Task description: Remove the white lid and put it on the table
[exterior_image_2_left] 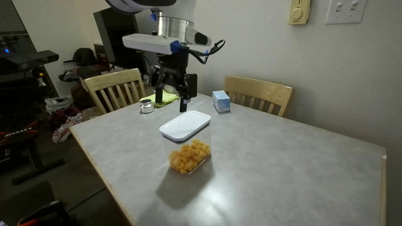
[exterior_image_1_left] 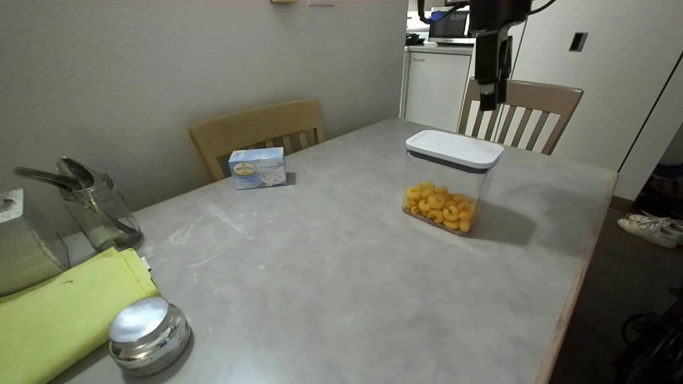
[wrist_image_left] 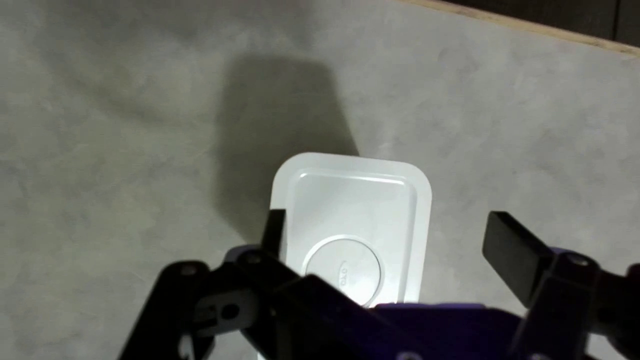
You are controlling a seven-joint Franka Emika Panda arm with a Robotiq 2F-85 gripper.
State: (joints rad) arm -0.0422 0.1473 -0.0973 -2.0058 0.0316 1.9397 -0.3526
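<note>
End effector point(exterior_image_2_left: 171, 105) hovers, jaws apart — white lid point(exterior_image_2_left: 185, 125) caps clear container point(exterior_image_1_left: 442, 175); yellow curls point(exterior_image_1_left: 437, 202) inside.

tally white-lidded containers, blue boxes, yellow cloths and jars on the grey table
Clear plastic container with flat white rectangular lid: 1
Light-blue rectangular box: 1
Folded yellow cloth: 1
Clear glass jar plus round shiny silver jar: 2
Total: 5

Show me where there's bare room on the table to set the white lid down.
The table has a broad bare patch between the container, tea box and shiny jar. Another, in an exterior view, runs from the container to the wooden edge at picture right. It's crowded around the shiny jar, yellow cloth and cutlery jar.
</note>
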